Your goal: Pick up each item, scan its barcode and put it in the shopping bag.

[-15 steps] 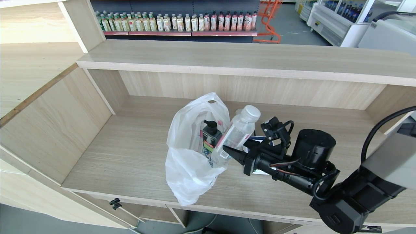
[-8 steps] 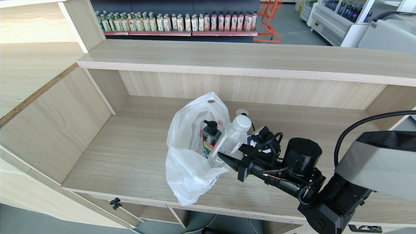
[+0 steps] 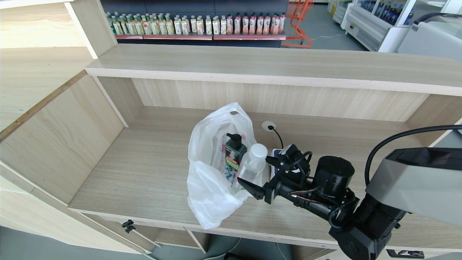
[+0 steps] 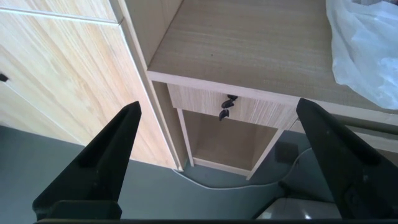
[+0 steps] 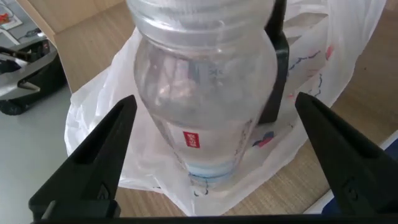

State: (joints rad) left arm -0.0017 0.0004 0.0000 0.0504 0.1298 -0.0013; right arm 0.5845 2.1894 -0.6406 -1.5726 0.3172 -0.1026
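Count: one bag (image 3: pixel 209 191), two bottles, two grippers.

The white plastic bag stands open on the wooden counter (image 3: pixel 144 169), near its front edge. Its mouth faces up.

Bottle 1, the clear bottle (image 3: pixel 251 166) with a white cap, sits in the mouth of the bag. Its lower end is down inside the plastic and its cap is above the rim. The long axis is close to upright, with the cap leaning toward the robot's right and away from it. In the right wrist view the clear bottle (image 5: pixel 205 106) shows a small red label, and the bag (image 5: pixel 155 168) lies under and around its base.

Bottle 2, a dark pump bottle (image 3: pixel 234 153), is upright inside the bag, pump head up, just beside the clear one on its left. In the right wrist view the pump bottle (image 5: pixel 280 62) stands behind the clear bottle.

The right gripper (image 3: pixel 253 169) is at the bag's right side with its jaws spread wide. In its own view the right gripper (image 5: pixel 214 99) has one finger on each side of the clear bottle, and there is a gap on both sides, so it grips nothing.

The left gripper (image 4: pixel 217 104) is also spread wide and holds nothing. It is held above the height of the counter (image 4: pixel 249 43), with a corner of the bag (image 4: pixel 367 50) at the edge of its view.

Behind the bag, a black cable (image 3: pixel 278 136) comes out of a round hole in the counter.
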